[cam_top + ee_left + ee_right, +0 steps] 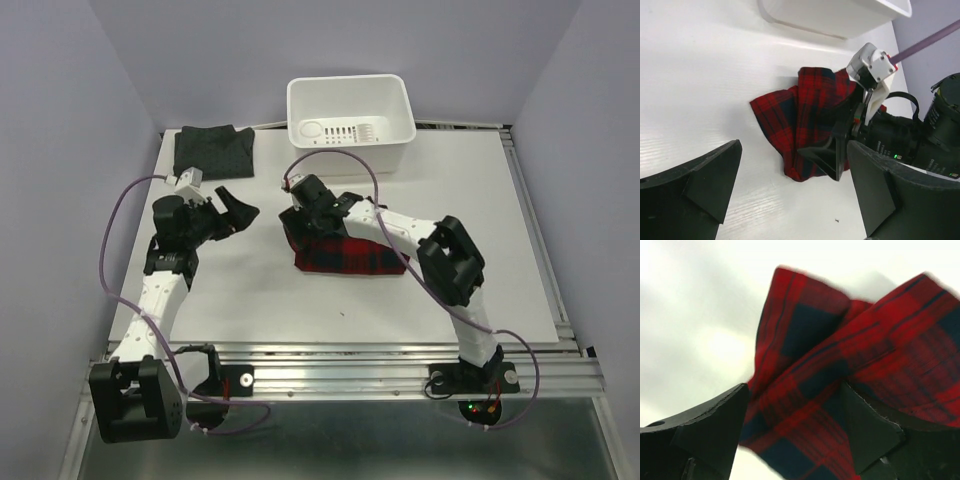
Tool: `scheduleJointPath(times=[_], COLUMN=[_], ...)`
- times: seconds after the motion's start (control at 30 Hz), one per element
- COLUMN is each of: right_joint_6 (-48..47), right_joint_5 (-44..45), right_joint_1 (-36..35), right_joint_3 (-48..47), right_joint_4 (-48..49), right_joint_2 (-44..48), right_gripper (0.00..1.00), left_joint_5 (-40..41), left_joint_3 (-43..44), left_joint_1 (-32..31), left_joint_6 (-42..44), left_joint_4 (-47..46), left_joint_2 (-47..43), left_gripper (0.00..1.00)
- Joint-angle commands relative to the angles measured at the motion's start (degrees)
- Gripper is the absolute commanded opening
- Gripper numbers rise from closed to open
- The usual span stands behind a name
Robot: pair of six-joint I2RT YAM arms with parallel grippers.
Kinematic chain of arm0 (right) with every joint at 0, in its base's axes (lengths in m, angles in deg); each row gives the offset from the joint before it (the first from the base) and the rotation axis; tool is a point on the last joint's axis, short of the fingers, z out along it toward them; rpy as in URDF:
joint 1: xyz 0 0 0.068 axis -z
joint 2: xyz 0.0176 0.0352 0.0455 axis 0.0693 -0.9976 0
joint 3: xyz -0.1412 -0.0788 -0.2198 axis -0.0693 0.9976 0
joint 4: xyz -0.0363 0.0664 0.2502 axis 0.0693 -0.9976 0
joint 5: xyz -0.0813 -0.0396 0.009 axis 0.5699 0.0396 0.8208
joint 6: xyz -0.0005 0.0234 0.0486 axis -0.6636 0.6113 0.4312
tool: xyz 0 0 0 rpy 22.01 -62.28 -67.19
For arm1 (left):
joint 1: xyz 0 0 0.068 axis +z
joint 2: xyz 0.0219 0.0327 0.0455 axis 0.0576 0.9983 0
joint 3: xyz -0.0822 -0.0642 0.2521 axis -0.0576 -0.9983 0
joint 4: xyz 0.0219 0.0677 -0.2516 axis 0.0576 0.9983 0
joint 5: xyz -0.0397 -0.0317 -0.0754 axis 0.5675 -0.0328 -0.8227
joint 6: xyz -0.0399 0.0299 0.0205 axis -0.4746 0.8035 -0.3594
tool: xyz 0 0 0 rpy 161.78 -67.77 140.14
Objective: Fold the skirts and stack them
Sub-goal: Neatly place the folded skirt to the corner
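A flat, smooth white table [300, 300] fills most of the top view. At its upper edge, centre of the frame, sits 1 rectangular white plastic tub [350, 155] with rounded corners and a row of slots moulded in its floor.

Of the 2 skirts, the red-and-dark-navy plaid skirt [350, 258] is the larger shape: soft woven cloth, rumpled and partly doubled over, lying mid-table below the tub. The charcoal grey skirt [212, 150] lies folded into a neat, fine-textured rectangle in the upper left corner, well apart from the plaid one.

The right gripper [796, 430] is down on the plaid skirt's left end, its black fingers spread wide with cloth between them. The left gripper [238, 212] hangs left of the plaid skirt, jaws apart and holding nothing.
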Motion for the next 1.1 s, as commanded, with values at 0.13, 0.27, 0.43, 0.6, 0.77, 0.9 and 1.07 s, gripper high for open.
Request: scheduleJointPath(times=[0.13,0.27,0.43,0.6,0.77,0.9,1.07], right_joint_6=[8.99,9.69,9.34,8.81,7.23,6.7,7.93], right_joint_5=[12.14,12.59,12.24,5.75,-0.94,-4.72,-9.21], right_joint_1=[-0.84,-2.16,-2.16,-2.16,-1.63,-1.63,-1.1], right_joint_3=[-13.79,-14.67,-13.71,-10.89,-5.27,-1.58,1.5], right_joint_4=[-2.11,-2.73,-3.7,-2.73,2.98,5.36,5.71], right_joint_2=[-8.98,-12.49,-16.46,-13.39,-3.29,1.46,4.01], right_gripper=[0.83,0.8,0.44,0.01,0.01,0.01,0.11], left_joint_5=[7.02,7.9,6.68,2.2,-4.05,-3.18,-2.29], left_joint_3=[-1.5,-1.76,-6.68,-7.39,-7.83,-8.79,-9.32], left_joint_1=[4.04,4.22,4.22,4.22,1.07,-2.63,-6.76], left_joint_6=[-4.02,-3.4,-4.28,-2.96,-6.39,-11.04,-14.73], left_joint_4=[-0.35,0.26,-2.45,-4.39,-10.81,-15.28,-17.67], left_joint_2=[0.48,0.74,1.97,6.62,12.16,14.1,19.44], left_gripper=[0.99,0.99,0.98,0.98,0.99,0.99,0.98])
